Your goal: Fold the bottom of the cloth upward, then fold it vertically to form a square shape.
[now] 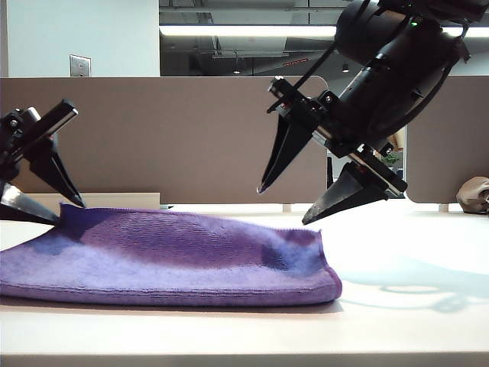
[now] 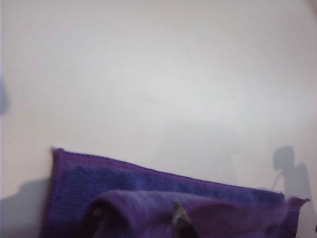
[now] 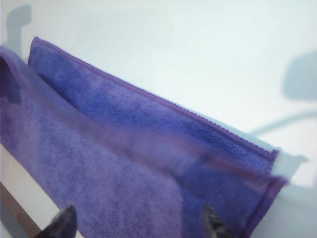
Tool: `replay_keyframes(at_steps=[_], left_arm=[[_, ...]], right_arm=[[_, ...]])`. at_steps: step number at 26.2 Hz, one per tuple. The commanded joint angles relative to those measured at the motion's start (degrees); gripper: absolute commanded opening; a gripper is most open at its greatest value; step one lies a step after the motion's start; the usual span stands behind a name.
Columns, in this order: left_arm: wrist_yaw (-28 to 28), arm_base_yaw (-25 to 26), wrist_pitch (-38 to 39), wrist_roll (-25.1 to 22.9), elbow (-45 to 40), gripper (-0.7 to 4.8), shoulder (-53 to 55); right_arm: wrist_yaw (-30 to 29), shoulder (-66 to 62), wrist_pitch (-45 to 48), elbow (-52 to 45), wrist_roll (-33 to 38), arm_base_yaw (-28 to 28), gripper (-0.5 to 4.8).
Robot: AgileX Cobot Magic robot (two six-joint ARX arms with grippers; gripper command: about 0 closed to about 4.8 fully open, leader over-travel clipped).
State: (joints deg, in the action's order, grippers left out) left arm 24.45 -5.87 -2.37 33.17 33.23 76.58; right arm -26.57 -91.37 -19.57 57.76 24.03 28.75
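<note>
Above the cloth (image 1: pixel 164 256), only the right jaws are seen spread and empty: the right gripper (image 1: pixel 286 206) is held over its right end, the left gripper (image 1: pixel 69 212) closing on its left end. The cloth is laid doubled on the table (image 1: pixel 405 321), its upper layer short of the far hem and loosely draped. Misaligned edges are a likely risk, since a skewed second fold would spoil the square. A brownish lump (image 1: pixel 474 194) is seen well right of the cloth, clear of the work.
</note>
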Motion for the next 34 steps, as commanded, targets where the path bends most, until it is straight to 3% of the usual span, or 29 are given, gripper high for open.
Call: replay_keyframes(at_steps=[1,7,9,14,21,29,34], left_arm=[[0.68,1.14,-0.81,0.46,0.24,1.61,-0.24],[4.55,2.27,0.66,0.15,0.24,1.61,-0.28],[4.17,2.27,6.01,-3.76,0.22,1.61,-0.31],[8.66,2.25,9.64,-7.54,0.22,1.61,-1.25],[8.83,2.23,11.80,-7.82,0.22,1.42,-5.33],[8.81,2.08,15.54,-10.25,0.22,1.43,-6.12],[8.83,2.08,15.61,-10.27,0.22,1.42,-6.12]], right_arm=[[0.24,0.33,0.42,0.35,0.00,-0.61,3.28],[-0.28,0.35,-2.14,0.35,0.22,-0.70,3.28],[1.49,0.61,-7.63,0.35,-1.36,-0.72,3.28],[4.83,2.97,-13.20,0.35,-6.10,-0.68,3.28],[4.37,4.48,-18.71,0.24,-6.80,-0.72,3.12],[3.04,4.46,-18.60,-1.90,-7.19,-0.66,3.10],[-1.31,2.84,-13.60,-4.31,-4.61,-0.63,3.01]])
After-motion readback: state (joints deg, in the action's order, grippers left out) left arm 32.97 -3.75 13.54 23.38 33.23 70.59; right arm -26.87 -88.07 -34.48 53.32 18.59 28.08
